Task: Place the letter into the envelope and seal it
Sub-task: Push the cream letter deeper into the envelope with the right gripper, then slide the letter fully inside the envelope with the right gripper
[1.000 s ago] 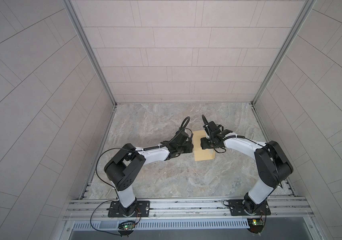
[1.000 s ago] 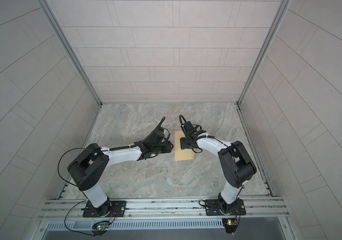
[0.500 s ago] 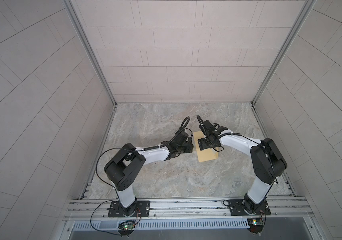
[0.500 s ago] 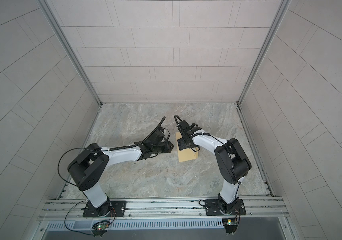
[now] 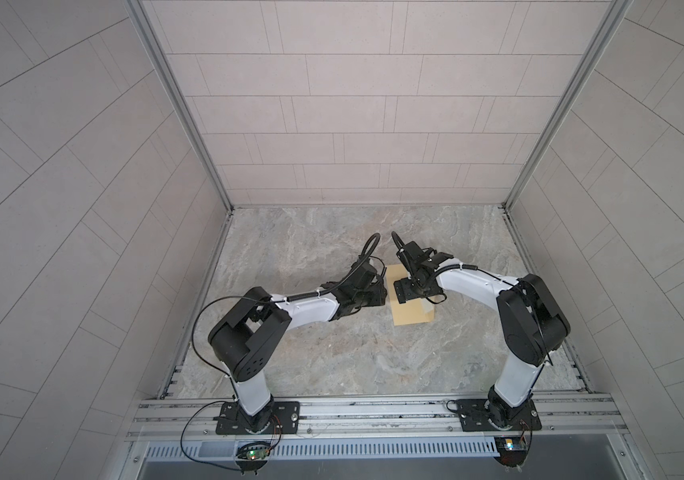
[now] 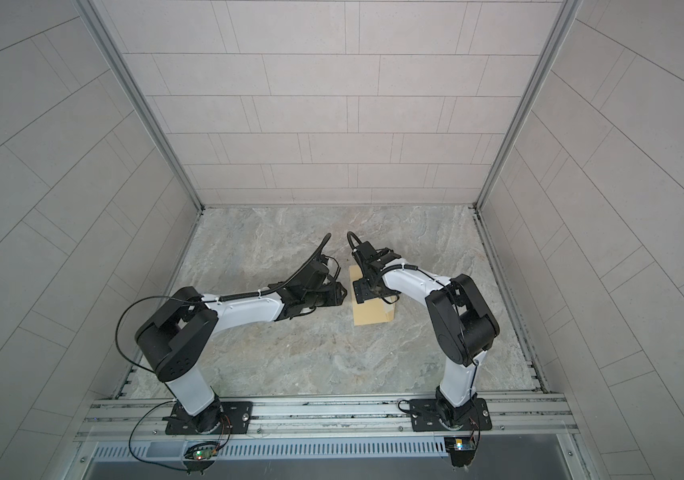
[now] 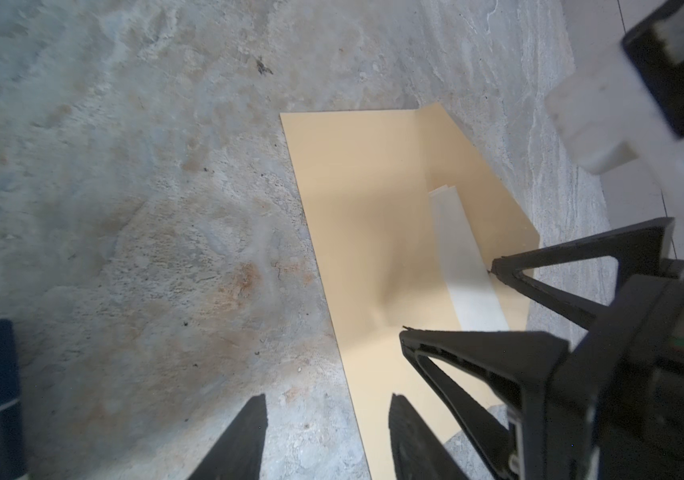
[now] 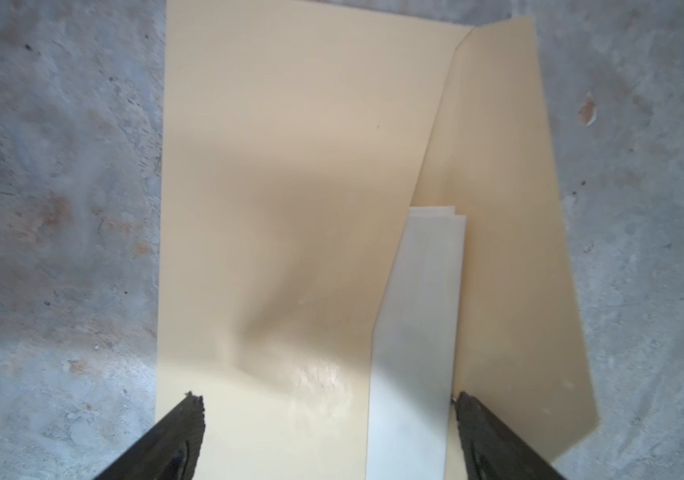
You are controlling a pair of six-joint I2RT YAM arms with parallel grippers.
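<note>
Marble top: my right gripper, jaws wide, straddles the letter poking lengthwise from the envelope; left gripper half-open, empty, alongside.

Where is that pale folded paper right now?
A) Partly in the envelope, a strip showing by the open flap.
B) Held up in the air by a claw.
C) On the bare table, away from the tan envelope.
A: the right wrist view shows a pale strip of the letter between the body of the envelope and its open flap, and the right gripper has its jaws apart, empty.
</note>
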